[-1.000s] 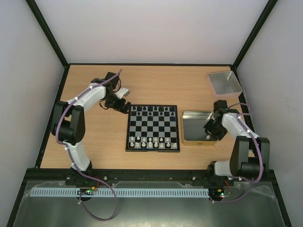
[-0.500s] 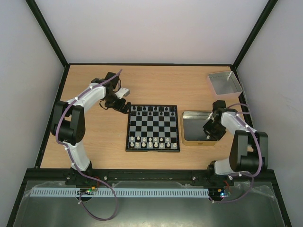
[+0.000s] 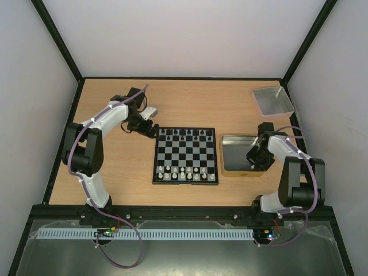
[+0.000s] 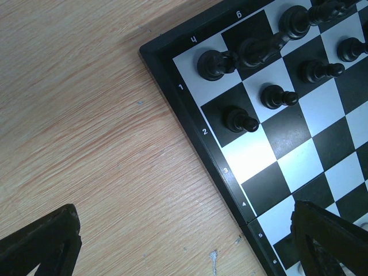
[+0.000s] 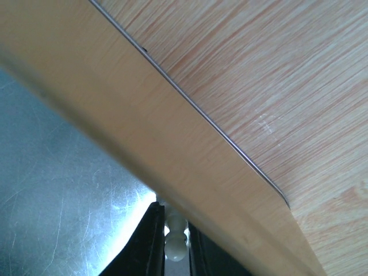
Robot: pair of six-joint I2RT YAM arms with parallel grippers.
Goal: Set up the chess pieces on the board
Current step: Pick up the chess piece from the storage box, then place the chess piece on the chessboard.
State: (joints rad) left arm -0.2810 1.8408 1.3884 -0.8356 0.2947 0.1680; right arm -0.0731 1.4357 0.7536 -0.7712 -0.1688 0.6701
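The chessboard point(image 3: 185, 155) lies mid-table, with black pieces point(image 3: 185, 134) along its far rows and cream-white pieces point(image 3: 183, 172) along its near rows. My left gripper point(image 3: 150, 130) hovers open and empty at the board's far left corner. In the left wrist view the board's corner point(image 4: 190, 109) and several black pieces point(image 4: 240, 121) show. My right gripper point(image 3: 253, 161) is down in the tan-rimmed tray point(image 3: 230, 171) by its right wall. In the right wrist view its fingers point(image 5: 150, 241) are shut on a cream-white pawn point(image 5: 175, 240), right next to the tray's wall point(image 5: 172, 149).
A clear grey square bin point(image 3: 272, 100) stands at the back right. The tray's metal floor point(image 5: 52, 172) fills the left of the right wrist view. Bare wooden table point(image 4: 86, 144) lies left of the board.
The right arm has shifted slightly over the tray's right side. The left arm has not moved.
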